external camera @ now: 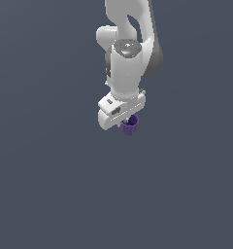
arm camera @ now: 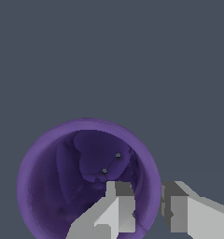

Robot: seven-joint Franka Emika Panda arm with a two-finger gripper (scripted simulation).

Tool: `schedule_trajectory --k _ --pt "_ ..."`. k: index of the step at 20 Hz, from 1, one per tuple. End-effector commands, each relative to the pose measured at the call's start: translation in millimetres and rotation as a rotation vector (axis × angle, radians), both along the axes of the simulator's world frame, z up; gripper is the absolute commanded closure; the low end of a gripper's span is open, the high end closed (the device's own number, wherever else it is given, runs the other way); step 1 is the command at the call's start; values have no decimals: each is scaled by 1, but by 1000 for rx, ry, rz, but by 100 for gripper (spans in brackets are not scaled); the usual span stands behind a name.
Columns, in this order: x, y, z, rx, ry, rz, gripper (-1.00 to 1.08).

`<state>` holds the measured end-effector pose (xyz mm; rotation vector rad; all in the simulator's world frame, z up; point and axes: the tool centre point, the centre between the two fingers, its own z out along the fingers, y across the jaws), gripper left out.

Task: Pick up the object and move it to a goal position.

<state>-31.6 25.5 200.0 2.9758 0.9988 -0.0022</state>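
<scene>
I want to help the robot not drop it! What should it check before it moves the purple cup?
1. Cup sits at the gripper: ok.
2. One finger inside the cup, the other outside its rim: ok.
3. Fingers pinching the wall tight: cannot tell.
4. Cup lifted off the floor: cannot tell; the exterior view shows no shadow or contact line.
5. Goal spot in view: not ok, no marker shows.
6. Nothing in the way around the arm: ok.
</scene>
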Motion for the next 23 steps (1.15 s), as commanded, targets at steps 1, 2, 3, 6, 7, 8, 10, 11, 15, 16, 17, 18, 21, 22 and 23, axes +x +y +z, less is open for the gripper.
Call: schedule_trajectory --k 1,2,3,6,7,8,10,11,15,16,17,18,21,22,23 --pt "-12 7 22 0 -2 0 108" --pt "-16 10 30 0 -2 0 108" --pt "-20 13 38 0 -2 0 108" --pt "-32 20 60 0 -2 0 108" --pt "-35 22 66 0 -2 0 108" --pt "-38 24 72 0 -2 0 108" --pt "-44 28 83 0 -2 0 108" --pt "-46 29 88 0 -2 0 108" --pt "-53 34 103 1 -2 0 108" --pt "-54 35 105 1 -2 0 108" --pt "-55 36 107 1 -2 0 108" --pt "-56 36 109 2 -2 0 108" --pt "-56 36 111 2 -2 0 108" --pt "-55 36 110 2 -2 0 108" --pt "-55 36 110 2 -2 0 108"
